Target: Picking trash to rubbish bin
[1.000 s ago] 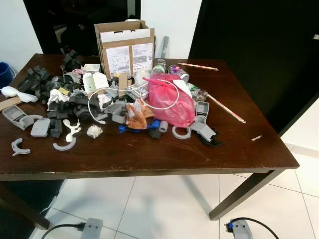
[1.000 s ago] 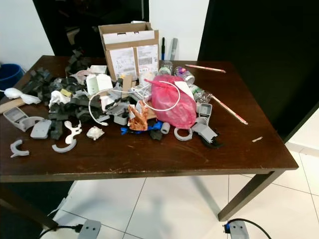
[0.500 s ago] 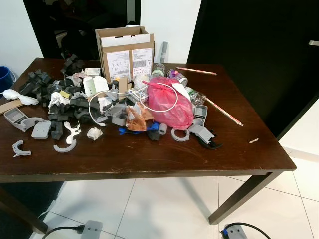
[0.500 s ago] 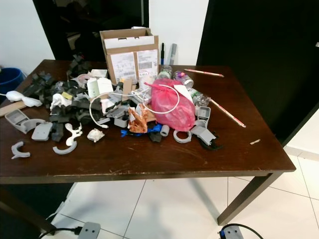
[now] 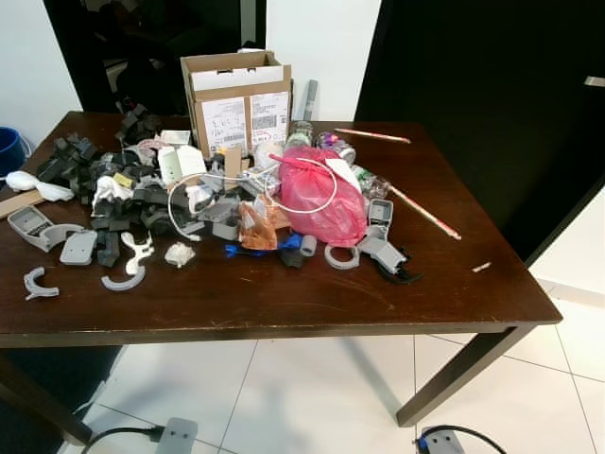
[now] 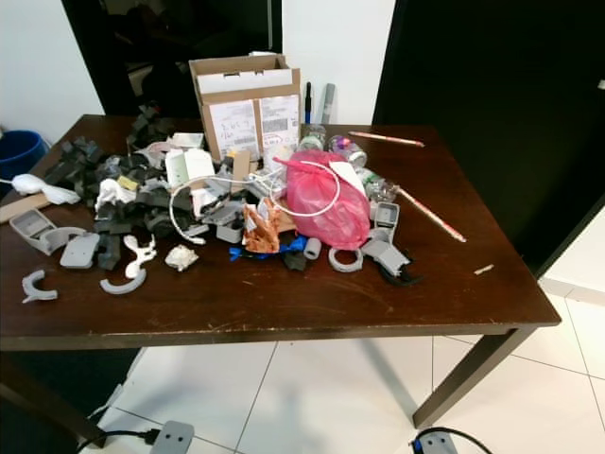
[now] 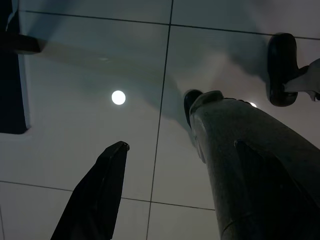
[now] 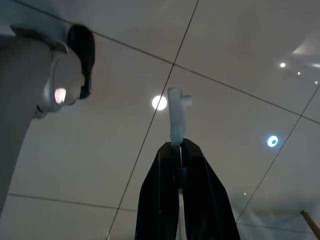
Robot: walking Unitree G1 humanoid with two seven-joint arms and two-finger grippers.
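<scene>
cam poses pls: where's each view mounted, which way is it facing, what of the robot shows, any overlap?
Left eye view: head, looking forward and down at the table with the pink bag and cardboard box; arm ends low in frame.
Right eye view: same scene, shifted sideways.
Left wrist view: along the open left gripper down at floor tiles; a leg and foot beside it.
Right wrist view: along the right gripper, shut on a white plastic piece, over tiles.
Shared: both eyes show the table; both wrists show floor.

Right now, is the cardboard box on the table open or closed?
Open. The cardboard box stands upright with its top flaps raised. What is inside cannot be seen.
</scene>
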